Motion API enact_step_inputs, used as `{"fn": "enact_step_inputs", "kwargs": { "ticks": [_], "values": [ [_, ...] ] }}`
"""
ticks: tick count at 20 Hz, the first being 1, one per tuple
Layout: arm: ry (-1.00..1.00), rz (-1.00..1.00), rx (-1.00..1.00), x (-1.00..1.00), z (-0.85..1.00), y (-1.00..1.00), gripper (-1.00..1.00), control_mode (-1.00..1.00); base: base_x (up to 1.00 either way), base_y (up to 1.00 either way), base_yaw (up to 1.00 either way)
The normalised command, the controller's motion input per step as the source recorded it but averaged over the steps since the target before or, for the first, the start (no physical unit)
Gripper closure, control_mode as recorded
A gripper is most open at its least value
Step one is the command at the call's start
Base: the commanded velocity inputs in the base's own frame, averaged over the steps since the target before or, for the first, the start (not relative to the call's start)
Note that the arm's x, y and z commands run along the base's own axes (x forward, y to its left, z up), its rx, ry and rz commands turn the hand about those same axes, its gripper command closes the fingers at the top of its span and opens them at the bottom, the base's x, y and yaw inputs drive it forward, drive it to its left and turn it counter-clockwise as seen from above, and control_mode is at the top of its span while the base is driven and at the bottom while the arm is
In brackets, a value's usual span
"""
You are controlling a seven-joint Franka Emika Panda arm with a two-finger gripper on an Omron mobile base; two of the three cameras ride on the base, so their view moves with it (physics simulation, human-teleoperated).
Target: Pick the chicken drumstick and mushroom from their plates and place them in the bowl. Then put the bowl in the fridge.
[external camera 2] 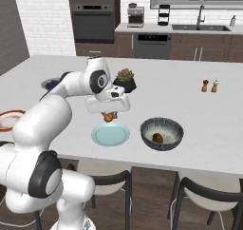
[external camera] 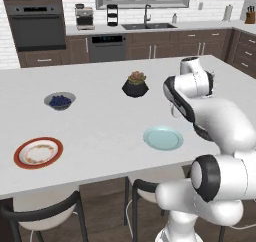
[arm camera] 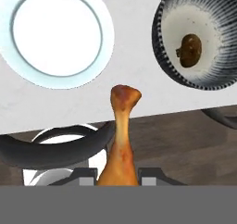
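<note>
Pincer is clamped on the chicken drumstick at its fat end, lifted off the surface over the blue plate. The bowl sits at about 1 o'clock in the hand view, mushroom already inside. I'd carry it over level — get the dangling bone end past the rim before letting go — no rush

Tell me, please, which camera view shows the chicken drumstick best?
The hand view: the chicken drumstick rises full-length between the fingers, knob end up. In the right base view it is a small orange lump under the hand, above the blue plate. In the left base view the arm hides it.
</note>
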Motion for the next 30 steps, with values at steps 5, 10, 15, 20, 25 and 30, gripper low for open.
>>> {"fn": "enact_step_inputs", "kwargs": {
  "ticks": [5,10,15,20,25,30],
  "values": [
    [-0.07,-0.01,0.05,0.00,-0.15,-1.00,1.00,-1.00,0.00,0.00,0.00],
    [-0.01,0.00,0.04,0.14,-0.15,-1.00,1.00,-1.00,0.00,0.00,0.00],
    [0.04,0.00,0.07,0.32,-0.13,-0.94,1.00,-1.00,0.00,0.00,0.00],
    [-0.01,0.00,0.06,0.33,-0.43,-0.13,1.00,-1.00,0.00,0.00,0.00],
    [-0.12,0.00,0.07,0.18,-0.37,0.00,1.00,-1.00,0.00,0.00,0.00],
    [-0.09,0.00,0.04,0.38,-0.34,-0.30,1.00,-1.00,0.00,0.00,0.00]
  ]
}}
